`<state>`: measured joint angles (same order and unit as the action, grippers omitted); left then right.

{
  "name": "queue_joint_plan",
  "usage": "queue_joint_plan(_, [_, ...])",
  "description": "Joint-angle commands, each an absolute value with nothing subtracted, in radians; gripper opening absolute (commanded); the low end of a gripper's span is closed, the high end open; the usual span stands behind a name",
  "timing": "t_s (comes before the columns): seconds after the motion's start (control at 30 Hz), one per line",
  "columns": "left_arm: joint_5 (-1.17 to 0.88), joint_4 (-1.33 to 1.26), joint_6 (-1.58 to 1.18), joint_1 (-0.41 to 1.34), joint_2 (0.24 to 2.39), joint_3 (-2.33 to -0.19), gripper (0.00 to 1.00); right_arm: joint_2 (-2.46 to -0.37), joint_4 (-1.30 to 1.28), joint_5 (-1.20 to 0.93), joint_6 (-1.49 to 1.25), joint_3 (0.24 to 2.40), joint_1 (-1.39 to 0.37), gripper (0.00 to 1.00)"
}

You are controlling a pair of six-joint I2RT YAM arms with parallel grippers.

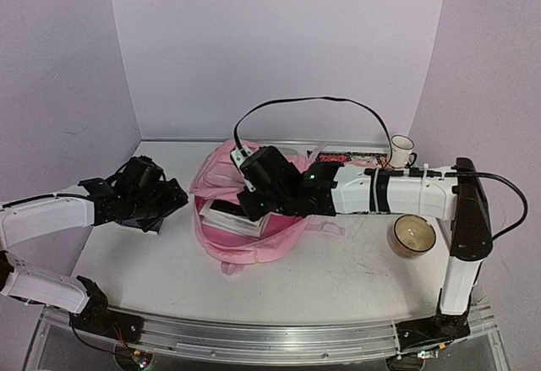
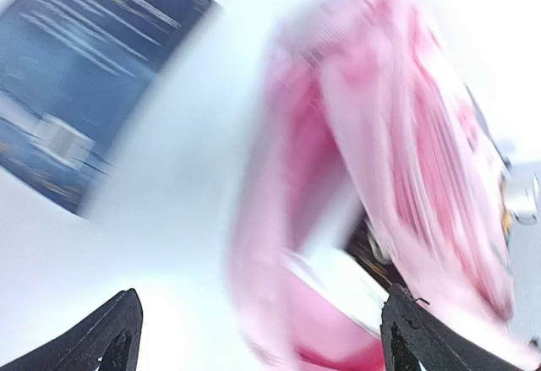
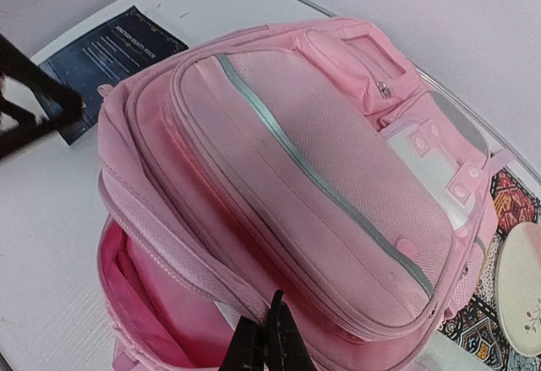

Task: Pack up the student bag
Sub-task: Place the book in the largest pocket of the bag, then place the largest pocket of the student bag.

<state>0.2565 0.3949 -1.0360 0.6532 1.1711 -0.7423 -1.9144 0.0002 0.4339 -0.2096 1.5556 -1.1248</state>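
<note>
The student bag [image 1: 254,219], a large pink backpack, lies in the middle of the table with its main compartment open toward the front. It also shows in the right wrist view [image 3: 321,177] and, blurred, in the left wrist view [image 2: 406,160]. A white flat item [image 1: 230,215] sits in the opening. My right gripper [image 1: 251,204] is shut on the fabric edge of the bag's opening [image 3: 269,337] and holds it up. My left gripper [image 1: 175,196] is open and empty [image 2: 258,346], just left of the bag, above a dark blue booklet [image 2: 84,84].
The blue booklet [image 3: 118,54] lies flat left of the bag. A white mug [image 1: 402,151] and a patterned mat [image 1: 340,158] are behind the right arm. A tan bowl [image 1: 412,236] stands at the right. A pale plate [image 3: 520,278] lies on the mat.
</note>
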Motion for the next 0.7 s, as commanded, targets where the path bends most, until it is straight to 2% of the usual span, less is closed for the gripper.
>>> queue_joint_plan(0.0, [0.244,0.476,-0.91,0.538,1.124,-0.748,0.99,-1.849,0.021,0.489,-0.282,1.486,-1.116,0.0])
queue_joint_plan(0.27, [0.216,0.536,-0.721,0.302,1.27,-0.874,0.99,-1.832,0.02,0.496,-0.339,1.401,-1.11,0.0])
queue_joint_plan(0.4, [0.221,0.549,-0.652,0.207,1.408,-0.964,0.99,-1.82,0.036,0.44,-0.334,1.376,-1.11,0.04])
queue_joint_plan(0.5, [0.233,0.567,-0.605,0.151,1.541,-1.053,0.99,-1.801,0.077,0.397,-0.332,1.335,-1.109,0.14])
queue_joint_plan(0.67, [0.298,0.604,-0.536,0.102,1.719,-1.223,0.99,-1.757,0.117,0.329,-0.332,1.282,-1.112,0.4])
